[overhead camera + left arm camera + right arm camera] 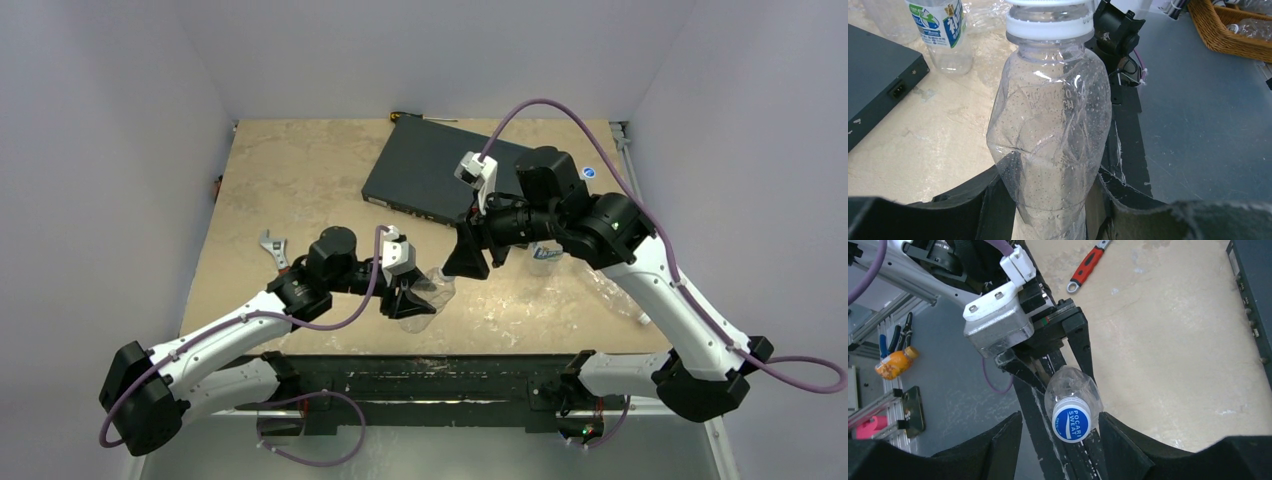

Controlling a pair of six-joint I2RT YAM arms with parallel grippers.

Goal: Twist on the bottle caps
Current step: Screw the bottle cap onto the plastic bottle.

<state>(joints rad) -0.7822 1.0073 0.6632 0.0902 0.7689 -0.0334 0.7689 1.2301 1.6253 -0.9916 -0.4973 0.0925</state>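
The left gripper (1050,205) is clamped on the lower body of a clear bottle (1048,125). Its two black fingers (990,200) press in from either side, and the thin plastic is creased between them. It holds the bottle off the table (300,180), above the near edge, with the neck pointing toward the right arm.

A blue cap (1071,422) with white lettering sits on that neck above a white collar ring. The right gripper (1062,426) faces the cap end-on, one finger on each side of it. A gap shows on one side, and the jaws have not yet closed on the cap.

Further in, a labelled bottle (545,255) stands upright by the right arm, and a crumpled clear one (615,290) lies beneath that arm. A red-handled wrench (275,248) lies to the left, beside the left arm. Beyond them the flat black box (440,170) rests at an angle. A small blue-and-white cap (589,172) tops an upright clear bottle near the box's right end.
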